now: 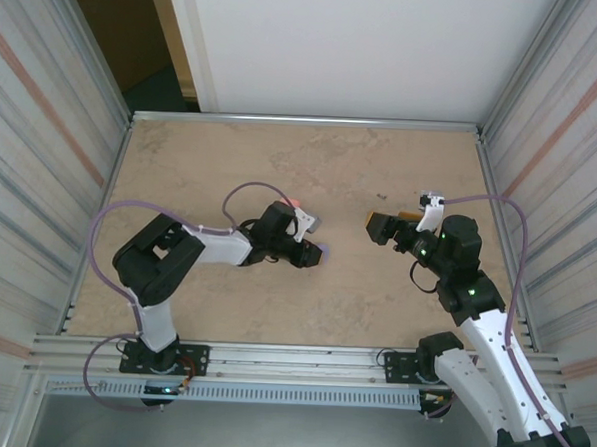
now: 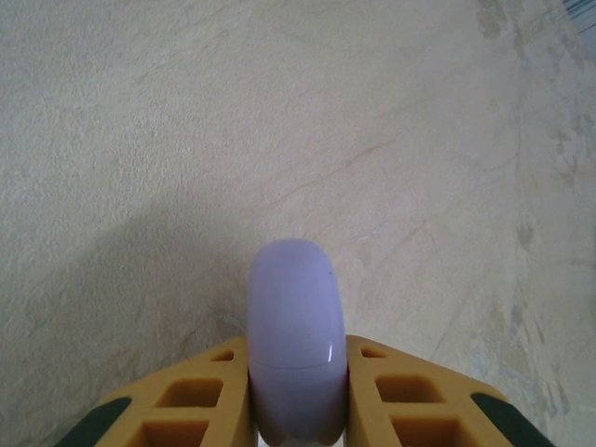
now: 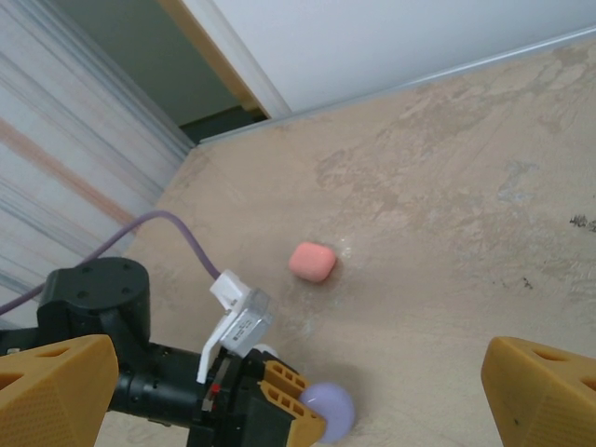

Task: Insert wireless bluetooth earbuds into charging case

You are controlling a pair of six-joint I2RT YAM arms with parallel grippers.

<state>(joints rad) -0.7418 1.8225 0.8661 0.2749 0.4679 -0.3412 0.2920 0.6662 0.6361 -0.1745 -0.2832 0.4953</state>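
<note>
- Lilac charging case [image 2: 296,321] sits pinched between the left fingers [image 2: 196,396], which are drawn narrow against its two flanks; its rounded end points away from the wrist, low over the surface [image 2: 140,140], and whether it touches cannot be told
- the grip falls on the body half, behind the faint seam, so the lid half juts out free; this looks chosen so the lid can be swung open while the body is braced, though the lid is shut now
- earbuds: whether any already sit inside this case cannot be told, since the closed lid covers the wells
- pink case [image 3: 311,262] lies closed on the surface beyond the lilac one, apart from it and untouched, probably waiting its turn
- right fingers [image 3: 56,377] stand wide apart and hold nothing; they face the left arm's load from across the middle of the surface, a pose that seems meant to lend the second hand, to lift the lid or fetch an earbud
- hard to make out: the near end of the lilac case is cut off by the frame in the left wrist view, and the fingers cover its sides; from above the case is a small pale blob at the fingertips, and the pink case is a mere sliver beside the left wrist; the right fingers are cropped at the lower corners of their own view
</note>
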